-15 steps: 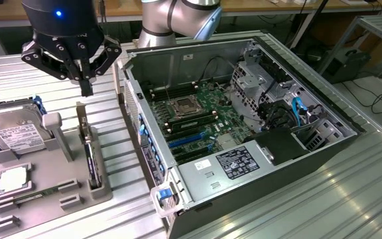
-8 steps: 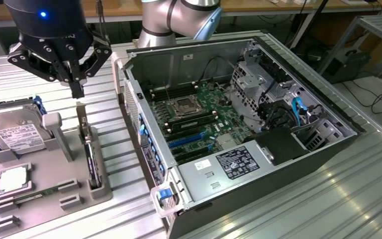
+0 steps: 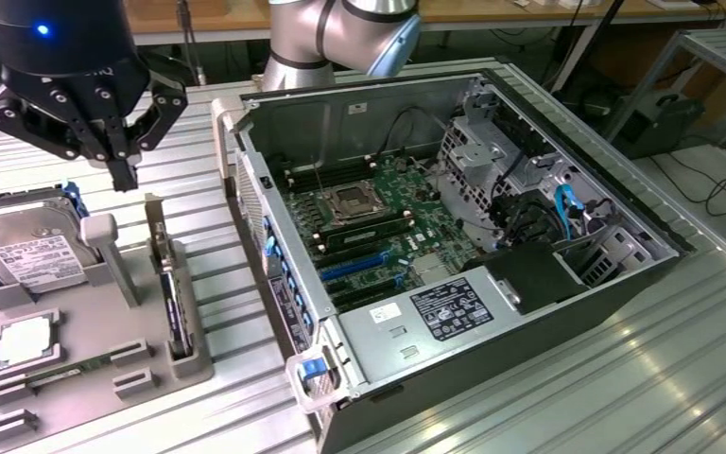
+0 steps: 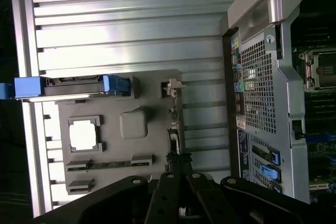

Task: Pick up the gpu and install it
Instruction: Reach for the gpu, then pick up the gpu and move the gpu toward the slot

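Note:
The gpu [image 3: 178,307] stands on its edge in a slot of the grey holder [image 3: 124,331], its silver bracket [image 3: 155,227] rising at the far end. In the wrist view the gpu [image 4: 174,129] shows as a thin edge-on strip, and its bracket [image 4: 171,86] sits at one end. My black gripper [image 3: 122,178] hangs shut above the holder, clear of the card and holding nothing. From the wrist, the gripper [image 4: 178,162] lines up over the card's near end.
An open PC case [image 3: 615,270] lies at the exterior view's right, motherboard [image 3: 376,222] and blue card slots [image 3: 353,274] exposed. The holder also carries a hard drive [image 3: 29,251], a square processor chip [image 3: 23,342] and a memory stick [image 3: 67,375]. The table is ribbed metal.

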{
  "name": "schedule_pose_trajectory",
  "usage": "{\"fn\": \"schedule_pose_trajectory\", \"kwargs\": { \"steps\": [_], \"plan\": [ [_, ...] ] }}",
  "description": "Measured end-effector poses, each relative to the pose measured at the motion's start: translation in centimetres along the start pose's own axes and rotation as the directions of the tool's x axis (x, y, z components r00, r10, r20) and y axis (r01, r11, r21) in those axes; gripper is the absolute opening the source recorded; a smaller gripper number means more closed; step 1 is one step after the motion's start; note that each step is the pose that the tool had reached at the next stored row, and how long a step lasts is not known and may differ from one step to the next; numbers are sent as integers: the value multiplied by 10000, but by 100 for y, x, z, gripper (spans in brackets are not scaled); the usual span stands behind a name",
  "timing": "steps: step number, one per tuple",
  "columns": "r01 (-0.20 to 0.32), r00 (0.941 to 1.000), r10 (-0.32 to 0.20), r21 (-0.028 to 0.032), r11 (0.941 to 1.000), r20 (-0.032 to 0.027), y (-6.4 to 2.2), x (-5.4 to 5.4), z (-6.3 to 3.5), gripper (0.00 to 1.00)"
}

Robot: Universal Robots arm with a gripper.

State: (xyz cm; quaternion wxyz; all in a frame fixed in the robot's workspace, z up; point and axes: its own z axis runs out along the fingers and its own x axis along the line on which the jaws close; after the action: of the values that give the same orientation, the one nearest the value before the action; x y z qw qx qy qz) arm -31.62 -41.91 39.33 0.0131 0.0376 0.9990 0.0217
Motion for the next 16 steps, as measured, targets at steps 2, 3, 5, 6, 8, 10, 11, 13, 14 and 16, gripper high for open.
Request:
{"fn": "schedule_pose_trajectory", "kwargs": {
  "steps": [2, 3, 5, 6, 8, 10, 11, 13, 14, 16],
  "plan": [
    [2, 10000, -2, 0, 10000, 0, -1, 4, 0, 11],
    [3, 10000, -3, 1, 10000, -1, -1, 4, 0, 11],
    [2, 10000, -2, 0, 10000, 0, -1, 5, 0, 11],
    [2, 10000, -2, 0, 10000, 0, -1, 5, 0, 11],
    [1, 10000, -1, 0, 10000, 0, -1, 5, 0, 11],
    [1, 10000, -1, 0, 10000, 0, -1, 5, 0, 11],
    [1, 10000, -1, 0, 10000, 0, -1, 5, 0, 11],
    [2, 10000, -2, 0, 10000, 0, -1, 5, 0, 11],
    [1, 10000, -1, 0, 10000, 0, -1, 5, 0, 11],
    [2, 10000, -2, 0, 10000, 0, -1, 5, 0, 11]
  ]
}}
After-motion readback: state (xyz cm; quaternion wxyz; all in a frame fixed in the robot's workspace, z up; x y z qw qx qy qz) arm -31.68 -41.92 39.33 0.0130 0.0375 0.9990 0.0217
